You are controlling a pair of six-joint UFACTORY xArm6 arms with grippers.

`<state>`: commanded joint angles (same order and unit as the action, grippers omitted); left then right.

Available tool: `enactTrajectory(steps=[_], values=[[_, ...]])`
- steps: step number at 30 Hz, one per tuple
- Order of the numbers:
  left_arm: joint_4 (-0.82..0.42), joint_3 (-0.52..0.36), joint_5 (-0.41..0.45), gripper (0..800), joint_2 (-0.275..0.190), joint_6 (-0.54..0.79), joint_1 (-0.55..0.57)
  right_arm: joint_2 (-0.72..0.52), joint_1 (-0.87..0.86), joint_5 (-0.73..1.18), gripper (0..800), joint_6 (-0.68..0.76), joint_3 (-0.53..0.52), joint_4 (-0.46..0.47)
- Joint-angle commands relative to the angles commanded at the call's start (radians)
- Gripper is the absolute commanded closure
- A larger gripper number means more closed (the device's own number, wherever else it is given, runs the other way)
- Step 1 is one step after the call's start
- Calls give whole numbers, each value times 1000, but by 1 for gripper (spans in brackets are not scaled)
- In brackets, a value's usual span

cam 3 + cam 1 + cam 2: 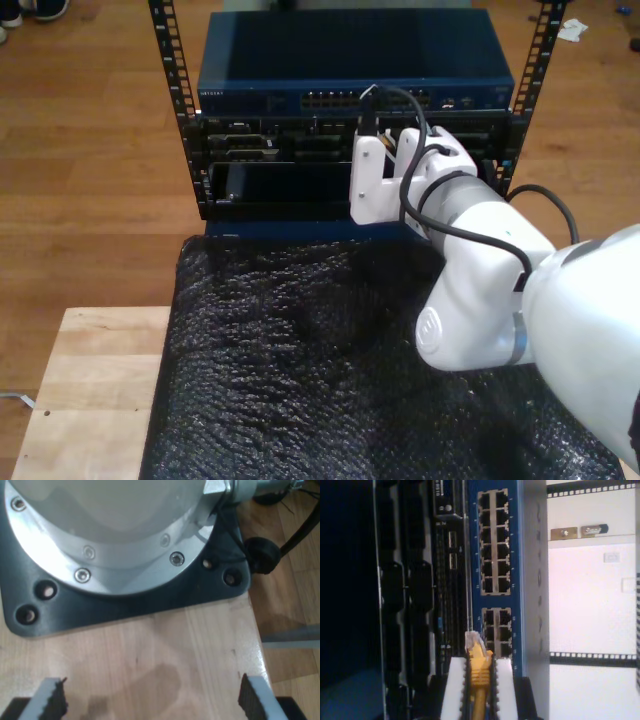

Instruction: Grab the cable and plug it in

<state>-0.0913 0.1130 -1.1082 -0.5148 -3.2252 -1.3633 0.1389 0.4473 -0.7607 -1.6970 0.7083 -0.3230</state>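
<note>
The cable [479, 667] is yellow, with a yellow boot and a clear plug tip [472, 641]. My second gripper [479, 680] is shut on its boot between white fingers [454, 685]. The plug points at the blue switch [495, 555], its tip just short of the lower block of ports [497, 630] and apart from them. In the exterior view the white arm reaches from the right, and my second gripper [375, 165] sits in front of the rack, below the blue switch [355, 98]. My first gripper [152, 700] stands open over bare wood, nothing between its fingers.
A black server rack [300, 170] with perforated rails [170, 80] holds dark units under the switch. A black bubble-textured mat [300, 350] covers the table, with bare wood [90, 380] at the exterior view's left. A round metal arm base [115, 535] on a black plate [215, 587] faces my first gripper.
</note>
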Motion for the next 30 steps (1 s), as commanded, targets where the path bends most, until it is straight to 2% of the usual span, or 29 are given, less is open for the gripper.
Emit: enactTrajectory(steps=[16,30], values=[[0,0,2,0,0,0,0,71,-32,-12,800,-5,49,-2],[0,0,0,0,0,0,0,46,-29,-201,800,0,-44,-6]])
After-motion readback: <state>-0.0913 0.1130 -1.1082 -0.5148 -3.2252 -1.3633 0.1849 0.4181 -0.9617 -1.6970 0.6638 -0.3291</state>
